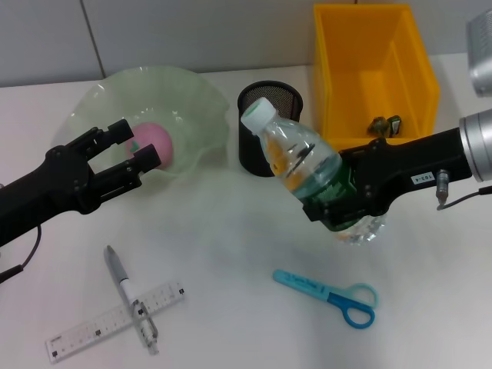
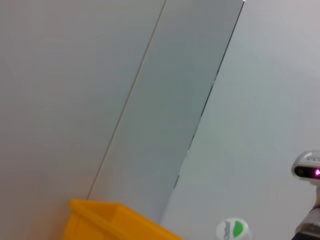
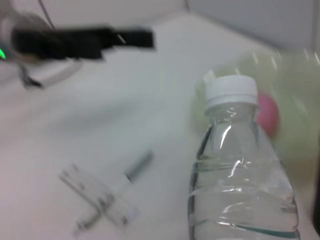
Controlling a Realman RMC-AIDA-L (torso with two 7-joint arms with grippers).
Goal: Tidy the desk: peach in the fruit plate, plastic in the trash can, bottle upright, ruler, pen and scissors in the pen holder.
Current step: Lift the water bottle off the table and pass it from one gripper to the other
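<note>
My right gripper (image 1: 332, 206) is shut on the lower body of the clear bottle (image 1: 298, 159), which is held tilted above the table with its white cap toward the black mesh pen holder (image 1: 269, 115). The bottle (image 3: 242, 175) fills the lower right middle of the right wrist view. The pink peach (image 1: 156, 141) lies in the pale green fruit plate (image 1: 192, 92). My left gripper (image 1: 137, 144) is open just in front of it. On the table lie the pen (image 1: 125, 293) across the ruler (image 1: 92, 329), and the blue scissors (image 1: 332, 296). A crumpled piece of plastic (image 1: 387, 124) sits in the yellow trash can (image 1: 415, 69).
The pen holder stands between the plate and the yellow bin. The pen (image 3: 138, 166), the ruler (image 3: 92, 195) and the peach (image 3: 267, 114) also show in the right wrist view. The left wrist view shows the wall, the bin's corner (image 2: 115, 220) and the bottle cap (image 2: 232, 230).
</note>
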